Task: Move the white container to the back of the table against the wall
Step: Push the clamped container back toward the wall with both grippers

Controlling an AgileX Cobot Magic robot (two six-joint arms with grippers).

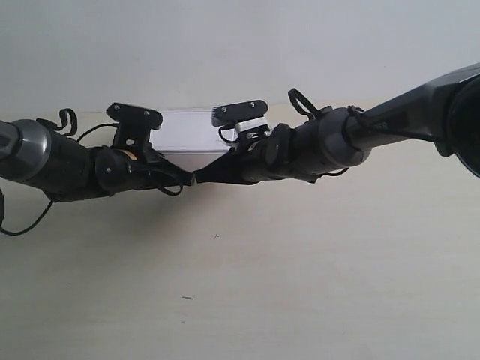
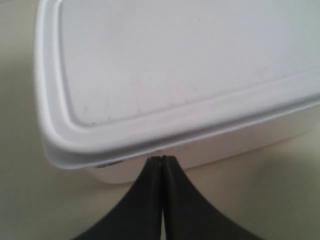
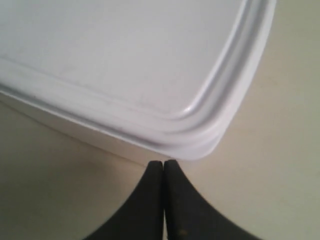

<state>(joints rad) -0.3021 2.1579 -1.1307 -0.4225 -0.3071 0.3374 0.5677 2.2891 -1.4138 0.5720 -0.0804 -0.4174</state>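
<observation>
The white container [image 2: 175, 65] looks like smooth plastic, softly glossy along the lid's rim; the table [image 1: 300, 285] is matt, faintly wood-grained; the wall [image 1: 225, 45] matt; left gripper [image 2: 162, 160] and right gripper [image 3: 163, 164] matt black, perhaps plastic.

Two arms' end effectors [image 1: 196, 178] meet tip-to-tip low over the desk [image 1: 300, 285] just before the white container [image 1: 187, 129], by the wall [image 1: 225, 45].

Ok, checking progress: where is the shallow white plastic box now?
In the exterior view, the shallow white plastic box sits centre-back on the cream table, close to the grey-blue wall.
</observation>
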